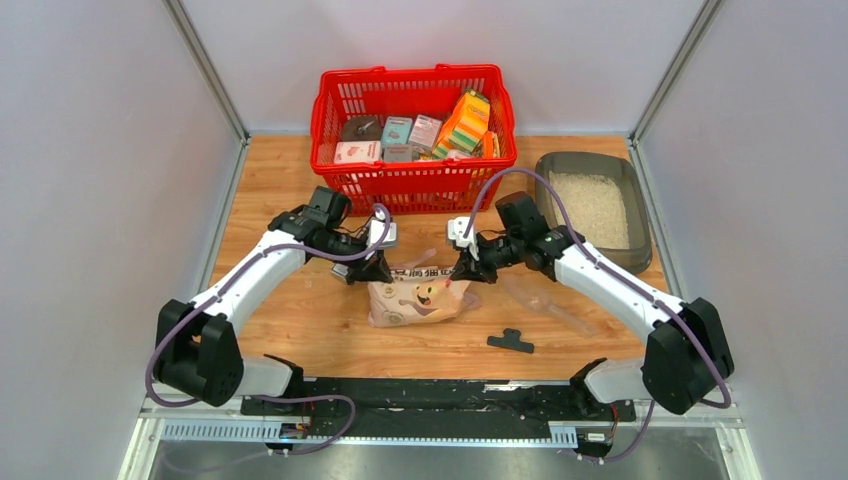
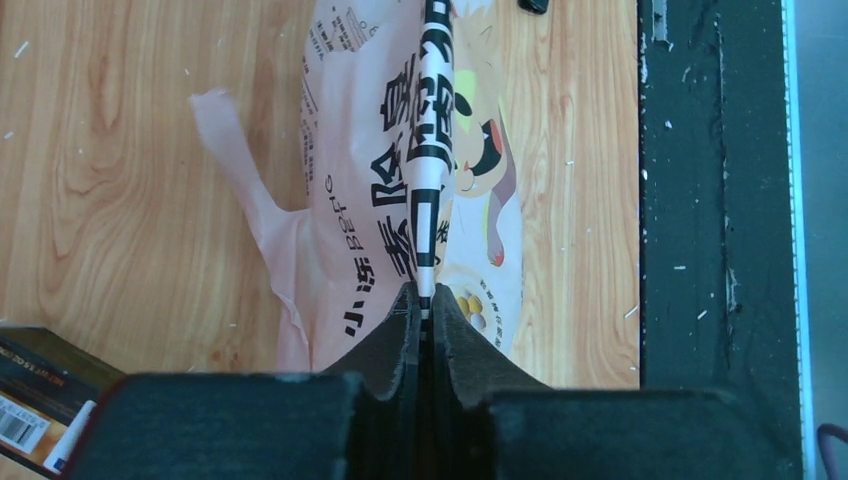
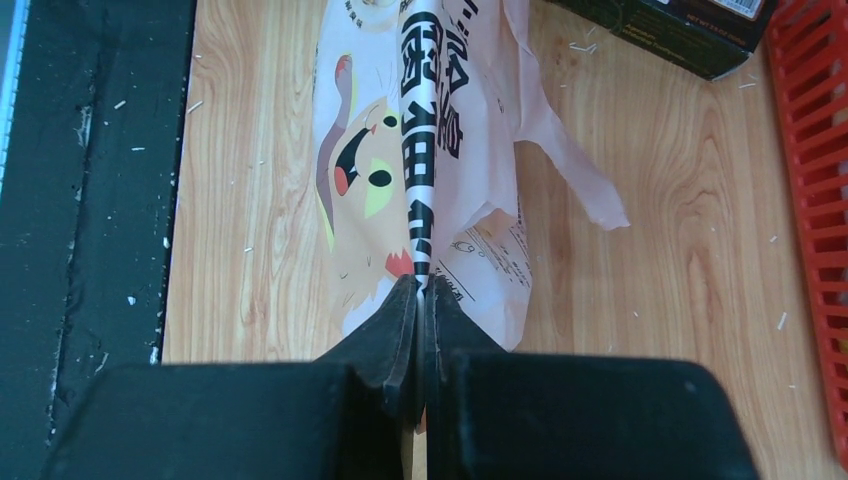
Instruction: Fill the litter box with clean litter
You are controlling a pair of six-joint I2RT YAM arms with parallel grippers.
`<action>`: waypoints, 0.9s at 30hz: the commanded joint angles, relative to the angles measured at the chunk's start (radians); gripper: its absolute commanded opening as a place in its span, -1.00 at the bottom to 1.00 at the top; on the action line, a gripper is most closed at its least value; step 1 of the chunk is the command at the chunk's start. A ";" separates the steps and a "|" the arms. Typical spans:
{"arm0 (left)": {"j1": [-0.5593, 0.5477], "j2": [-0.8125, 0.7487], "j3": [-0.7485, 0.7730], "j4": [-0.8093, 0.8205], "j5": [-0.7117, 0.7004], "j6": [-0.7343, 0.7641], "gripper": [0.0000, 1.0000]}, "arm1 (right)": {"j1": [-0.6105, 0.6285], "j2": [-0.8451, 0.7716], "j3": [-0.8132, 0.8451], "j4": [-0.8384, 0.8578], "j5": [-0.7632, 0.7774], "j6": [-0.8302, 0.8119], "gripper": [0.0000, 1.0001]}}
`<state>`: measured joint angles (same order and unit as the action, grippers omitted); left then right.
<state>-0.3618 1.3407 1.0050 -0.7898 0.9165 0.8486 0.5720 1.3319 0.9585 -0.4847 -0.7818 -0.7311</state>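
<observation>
Both hands are clamped on the top seam of the litter bag, which stands on the desk in the lower middle of the overhead view. The left hand pinches the seam's left end and the right hand its right end. In each wrist view the black-and-white printed strip runs straight out from between closed fingers. Held at both ends, the strip is stretched taut, which keeps the soft bag upright and its mouth under control. I judge it a sensible hold either for pulling the top open or for carrying the bag across without spilling (which of the two is meant cannot be read from here). A torn flap of pinkish film hangs off the bag's side, so the top looks partly opened already.

The litter box sits in the upper right of the overhead view, just right of the red basket and well apart from the bag. It is a shallow grey-brown tray with rounded corners and a raised rim. The clean litter lies inside as a pale, grainy bed over most of the floor. How deep it lies cannot be told, so whether more is needed is open.
</observation>
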 commanded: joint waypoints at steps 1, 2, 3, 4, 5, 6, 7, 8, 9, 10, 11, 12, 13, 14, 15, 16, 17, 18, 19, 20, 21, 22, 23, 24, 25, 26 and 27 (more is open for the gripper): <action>0.043 -0.076 0.012 -0.137 0.018 -0.055 -0.55 | -0.058 0.041 0.063 -0.083 0.003 -0.005 -1.00; 0.038 -0.093 -0.015 -0.017 0.021 -0.104 -0.34 | -0.058 0.050 0.069 -0.084 -0.005 -0.010 -1.00; 0.031 -0.113 -0.034 0.062 0.010 -0.158 -0.09 | -0.058 0.070 0.077 -0.086 -0.019 -0.011 -1.00; 0.017 -0.145 -0.048 0.136 -0.007 -0.225 -0.01 | -0.057 0.078 0.082 -0.091 -0.025 -0.014 -1.00; -0.020 -0.155 -0.064 0.247 -0.027 -0.238 0.05 | -0.058 0.085 0.095 -0.094 -0.031 -0.016 -1.00; -0.038 -0.153 -0.068 0.289 -0.056 -0.244 0.10 | -0.058 0.098 0.101 -0.100 -0.042 -0.021 -1.00; -0.054 -0.144 -0.060 0.317 -0.059 -0.244 0.11 | -0.058 0.102 0.106 -0.109 -0.043 -0.019 -1.00; -0.089 -0.131 -0.052 0.351 -0.062 -0.243 0.13 | -0.058 0.107 0.118 -0.114 -0.046 -0.019 -1.00; -0.103 -0.097 -0.045 0.366 -0.065 -0.244 0.14 | -0.058 0.110 0.123 -0.120 -0.051 -0.022 -1.00; -0.118 -0.078 -0.039 0.388 -0.067 -0.250 0.15 | -0.058 0.110 0.126 -0.127 -0.053 -0.024 -1.00; -0.132 -0.062 -0.039 0.441 -0.070 -0.258 0.17 | -0.058 0.109 0.128 -0.129 -0.054 -0.024 -1.00; -0.161 -0.029 -0.040 0.472 -0.080 -0.266 0.17 | -0.058 0.107 0.131 -0.132 -0.056 -0.024 -1.00; -0.175 -0.012 -0.039 0.500 -0.087 -0.276 0.17 | -0.058 0.108 0.131 -0.134 -0.056 -0.022 -1.00; -0.189 0.004 -0.037 0.550 -0.094 -0.282 0.17 | -0.058 0.107 0.131 -0.135 -0.057 -0.022 -1.00; -0.212 0.041 -0.032 0.572 -0.109 -0.305 0.17 | -0.057 0.101 0.128 -0.134 -0.056 -0.022 -1.00; -0.221 0.060 -0.025 0.615 -0.113 -0.319 0.17 | -0.058 0.098 0.125 -0.135 -0.054 -0.022 -1.00; -0.229 0.075 -0.019 0.632 -0.117 -0.336 0.10 | -0.058 0.098 0.123 -0.134 -0.056 -0.022 -1.00; -0.233 0.101 -0.011 0.644 -0.114 -0.370 0.05 | -0.058 0.090 0.118 -0.134 -0.050 -0.022 -1.00; -0.239 0.113 0.000 0.647 -0.110 -0.387 -0.03 | -0.058 0.087 0.114 -0.135 -0.045 -0.021 -1.00; -0.241 0.121 0.021 0.635 -0.102 -0.394 -0.31 | -0.058 0.079 0.109 -0.134 -0.039 -0.019 -1.00; -0.241 0.133 0.032 0.618 -0.094 -0.395 -0.54 | -0.067 0.067 0.105 -0.135 -0.031 -0.018 -1.00; -0.241 0.136 0.046 0.574 -0.094 -0.382 -0.76 | -0.078 0.061 0.092 -0.137 -0.031 -0.014 -1.00; -0.240 0.137 0.047 0.555 -0.097 -0.369 -1.00 | -0.092 0.055 0.089 -0.138 -0.034 -0.005 -1.00; -0.239 0.126 0.041 0.548 -0.111 -0.359 -1.00 | -0.124 0.044 0.086 -0.147 -0.040 -0.008 -1.00; -0.238 0.120 0.020 0.546 -0.113 -0.364 -1.00 | -0.142 0.040 0.086 -0.187 -0.040 -0.017 -1.00; -0.230 0.114 0.011 0.549 -0.111 -0.373 -1.00 | -0.161 0.033 0.091 -0.215 -0.042 -0.065 -1.00; -0.229 0.101 0.001 0.551 -0.111 -0.394 -1.00 | -0.196 0.020 0.094 -0.247 -0.042 -0.091 -1.00</action>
<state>-0.6125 1.4796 0.9936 -0.2588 0.8162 0.4862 0.4763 1.4189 1.0496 -0.5976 -0.8486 -0.7483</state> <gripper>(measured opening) 0.010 0.025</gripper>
